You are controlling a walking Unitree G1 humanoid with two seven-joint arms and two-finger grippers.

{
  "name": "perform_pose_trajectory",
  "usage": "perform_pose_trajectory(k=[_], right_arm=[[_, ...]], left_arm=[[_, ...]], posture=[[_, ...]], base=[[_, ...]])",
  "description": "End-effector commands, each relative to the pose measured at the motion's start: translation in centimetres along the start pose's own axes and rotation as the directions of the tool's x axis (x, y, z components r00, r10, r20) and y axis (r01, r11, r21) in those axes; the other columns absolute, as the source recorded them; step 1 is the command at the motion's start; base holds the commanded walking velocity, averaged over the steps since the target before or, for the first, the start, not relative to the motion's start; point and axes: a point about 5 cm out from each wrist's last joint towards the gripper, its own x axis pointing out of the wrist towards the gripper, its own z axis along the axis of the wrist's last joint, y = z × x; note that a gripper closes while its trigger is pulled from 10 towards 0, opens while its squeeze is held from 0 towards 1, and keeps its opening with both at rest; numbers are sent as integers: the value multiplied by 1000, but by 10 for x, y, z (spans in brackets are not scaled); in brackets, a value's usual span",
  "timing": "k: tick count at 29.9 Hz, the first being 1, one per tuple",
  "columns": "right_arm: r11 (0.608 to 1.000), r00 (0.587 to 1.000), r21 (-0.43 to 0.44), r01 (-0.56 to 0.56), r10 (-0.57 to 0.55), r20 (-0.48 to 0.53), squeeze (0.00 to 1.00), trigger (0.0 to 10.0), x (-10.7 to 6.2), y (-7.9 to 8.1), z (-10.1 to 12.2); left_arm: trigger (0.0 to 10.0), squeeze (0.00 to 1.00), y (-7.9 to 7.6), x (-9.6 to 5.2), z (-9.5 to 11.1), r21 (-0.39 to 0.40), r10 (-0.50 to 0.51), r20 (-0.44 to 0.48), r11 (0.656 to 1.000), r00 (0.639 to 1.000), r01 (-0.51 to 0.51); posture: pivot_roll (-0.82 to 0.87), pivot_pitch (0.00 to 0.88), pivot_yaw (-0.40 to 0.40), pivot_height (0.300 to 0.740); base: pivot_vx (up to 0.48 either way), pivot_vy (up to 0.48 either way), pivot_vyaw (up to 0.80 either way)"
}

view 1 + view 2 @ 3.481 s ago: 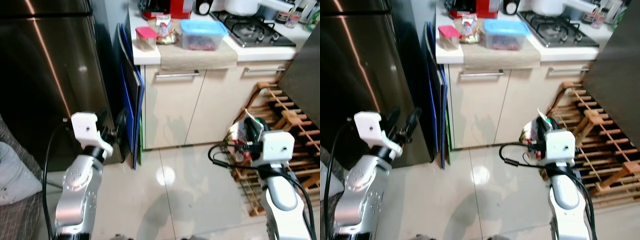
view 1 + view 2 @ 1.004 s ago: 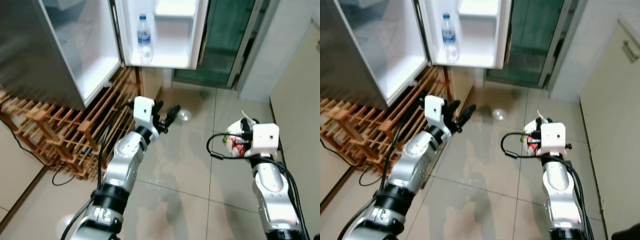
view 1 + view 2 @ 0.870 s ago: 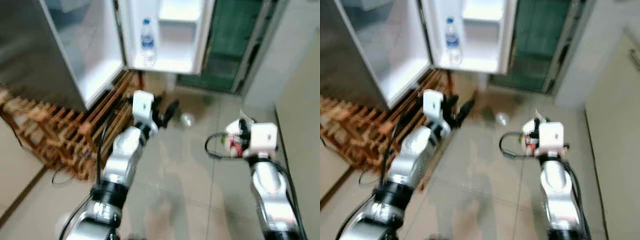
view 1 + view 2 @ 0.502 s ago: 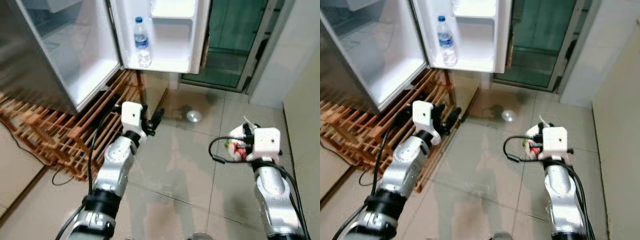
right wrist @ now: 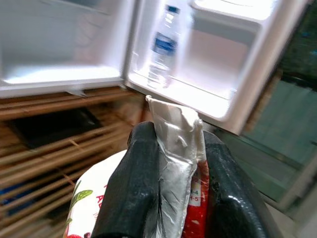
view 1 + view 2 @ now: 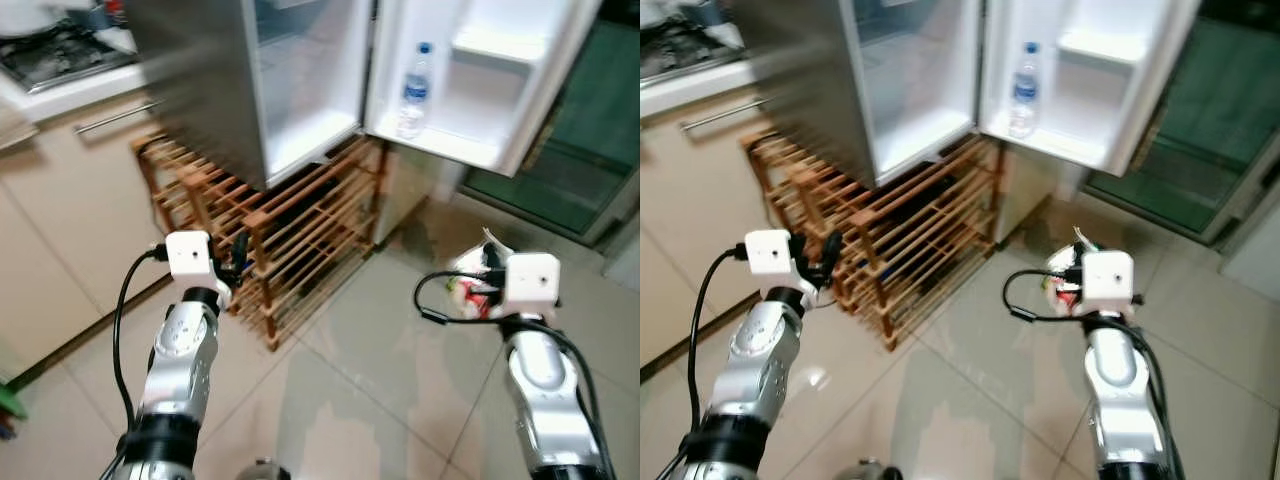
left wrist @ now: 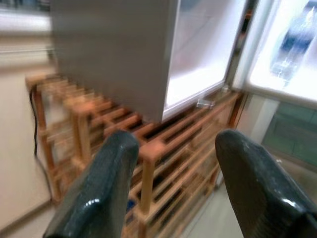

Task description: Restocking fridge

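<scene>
A soft white pouch (image 5: 173, 148) printed in red, with a crinkled, shiny crimped top, was held in the right gripper (image 5: 173, 198), whose two smooth black fingers (image 5: 133, 188) were closed tightly against its sides. Pouch and gripper were seen raised over the glossy tiled floor (image 6: 380, 390), well apart from the fridge (image 6: 300, 80). The left gripper (image 7: 173, 188) was held with its rounded, glossy black fingers (image 7: 106, 183) spread wide and nothing between them, close to a wooden slatted rack (image 6: 290, 240).

The fridge's steel-faced body was seen standing above that rack, its door (image 6: 480, 90) swung open. The white plastic interior was brightly lit, and a clear plastic water bottle (image 6: 412, 90) with a blue cap and label was seen upright in the door shelf, beside a moulded white compartment (image 6: 485, 50). A beige cabinet (image 6: 70, 200) with a slim metal bar handle was seen to the left of the rack, under a white countertop bearing a gas hob (image 6: 60, 45). Dark green panelling (image 6: 570, 150) was seen beyond the door.
</scene>
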Motion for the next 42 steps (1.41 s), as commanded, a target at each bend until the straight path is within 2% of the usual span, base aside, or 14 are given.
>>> perform_pose_trajectory(k=[1,9,25,28,30,34,39,41,42], right_arm=[[1000,1000,7,7,-7,1,0,10000,1,-4,1],[1000,1000,7,10,-10,7,0,10000,4,-3,2],[1000,1000,19,21,-21,4,0,10000,2,-1,-1],[1000,1000,22,21,-21,3,0,10000,3,-1,-1],[1000,1000,22,21,-21,-3,0,10000,3,-1,-2],[1000,1000,13,6,-6,-6,0,10000,5,2,-2],[1000,1000,14,7,-7,-7,0,10000,5,2,-2],[1000,1000,16,9,-9,-7,0,10000,7,1,-1],[1000,1000,17,14,-14,-5,0,10000,9,1,-1]], left_arm=[[10000,0,-13,7,13,13,-58,46,998,997,57],[10000,0,-23,11,19,26,-109,58,994,992,108],[10000,0,-32,16,20,14,-161,35,987,986,161],[10000,0,-30,16,21,16,-133,43,991,990,133],[10000,0,-29,17,17,32,-120,15,992,993,120],[10000,0,-34,18,16,32,-146,-4,989,989,146],[10000,0,-33,20,16,43,-131,-9,990,991,132],[10000,0,-31,24,16,84,-92,-21,992,996,94],[10000,0,-26,25,12,110,-34,-51,993,998,40]], posture=[[-137,0,13,740],[-145,0,26,740],[-144,0,37,740],[-144,0,37,740],[-139,0,35,740],[-140,0,35,740],[-141,0,38,740],[-144,0,41,740],[-147,0,42,740]], base=[[454,0,0],[454,0,0],[453,0,0],[449,0,0],[0,0,0],[126,-202,800],[260,-401,794],[264,-396,781],[262,-398,763]])
